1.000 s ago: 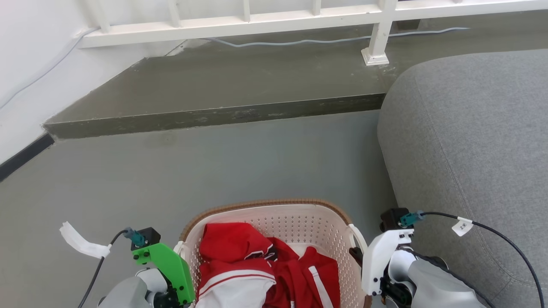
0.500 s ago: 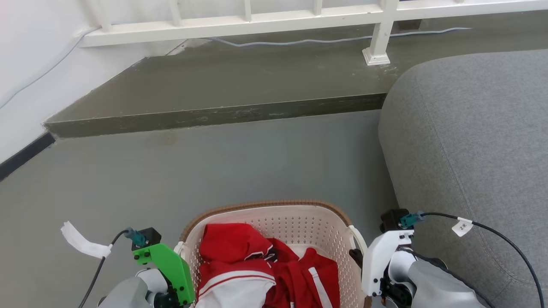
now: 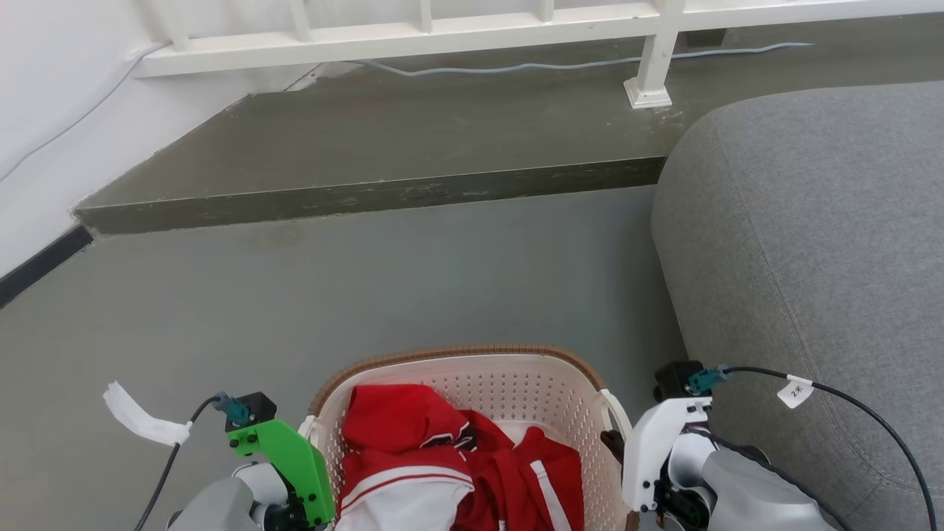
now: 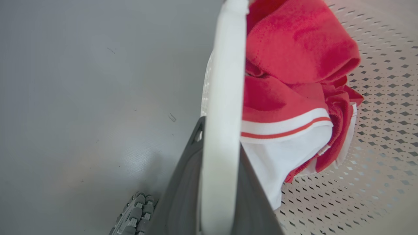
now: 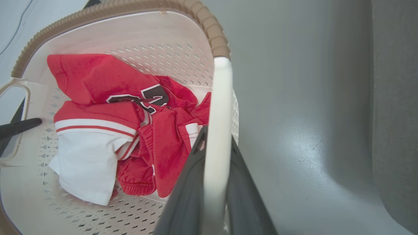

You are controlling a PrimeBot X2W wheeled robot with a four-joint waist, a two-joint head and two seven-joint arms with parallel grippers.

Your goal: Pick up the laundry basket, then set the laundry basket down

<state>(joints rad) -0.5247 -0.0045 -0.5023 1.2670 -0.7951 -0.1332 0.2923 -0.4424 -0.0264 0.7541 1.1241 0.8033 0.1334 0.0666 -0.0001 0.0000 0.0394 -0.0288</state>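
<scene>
Head view first: the laundry basket [image 3: 457, 349] is at the bottom middle, right in front of the robot and between its two arms, over the grey floor [image 3: 369, 295]. I honestly can't tell if its bottom is touching the floor. There's a bundle of red and white clothes [image 3: 413, 450] inside. The green bracket [image 3: 284, 450] on the left wrist is snug against one side of the basket, and the white bracket [image 3: 656, 442] on the right wrist is against the other side. A grey sofa [image 3: 811, 221] is just beside the basket on the right. A raised step [image 3: 369, 140] and a white railing [image 3: 442, 31] are well beyond it.

Left wrist view: the left pincer [image 4: 218, 140] is squeezed tight onto the basket's white left handle [image 4: 223, 81]. There's one dark finger on each side, and the handle runs up between them. The clothes lie just past it against the perforated wall.

Right wrist view: same deal. The right pincer [image 5: 217, 140] is clamped on the white right handle [image 5: 220, 98], which meets the brown rim trim [image 5: 209, 29] further up. Across the basket, a dark finger [image 5: 19, 127] of the left pincer pokes through the far handle.
</scene>
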